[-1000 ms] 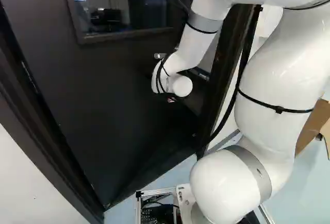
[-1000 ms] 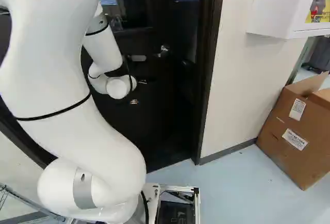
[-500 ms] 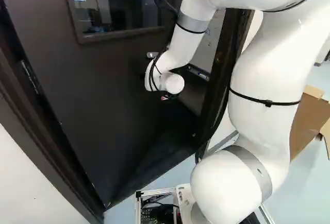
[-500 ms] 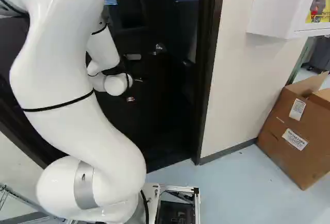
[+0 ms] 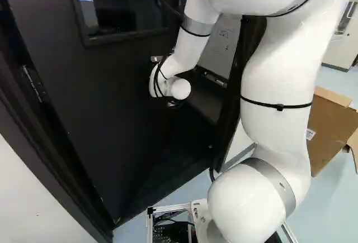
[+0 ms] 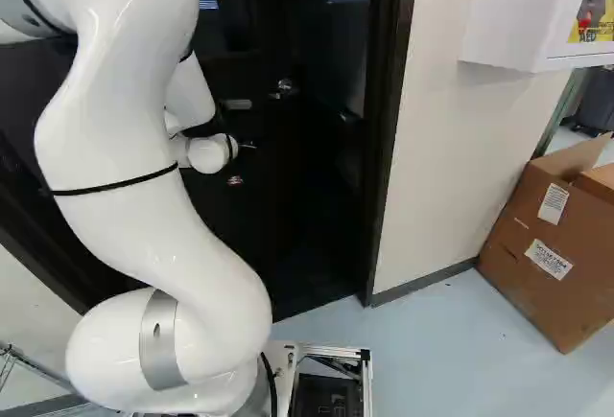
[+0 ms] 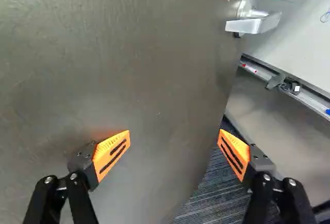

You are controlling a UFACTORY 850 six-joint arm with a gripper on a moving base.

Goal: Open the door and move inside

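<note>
The dark door [image 5: 112, 120] stands ajar, hinged on the left, its free edge swung away to the far side, leaving an opening between that edge and the right side of the door frame [image 6: 384, 139]. The arm [image 5: 277, 75] reaches forward to the door. At its end the gripper [image 6: 235, 180] is released, its fingers spread wide with nothing between them; in the wrist view one ridged, wedge-shaped orange pad [image 7: 112, 154] faces the door's smooth, dull-sheened panel, while the other lies over the gap. Whether either touches the door, I cannot tell. The metal handle [image 7: 255, 23], a flat lever on a round base, sits ahead of the gripper, well apart from the pads. Through the gap show a glossy whiteboard [image 7: 304, 23] with its ledge [image 7: 309, 98] and finely striped carpet [image 7: 216, 201]. Right of the frame, a pale wall [image 6: 451, 139] runs towards an open cardboard box [image 6: 547, 235] on smooth blue-grey floor [image 6: 441, 359].
</note>
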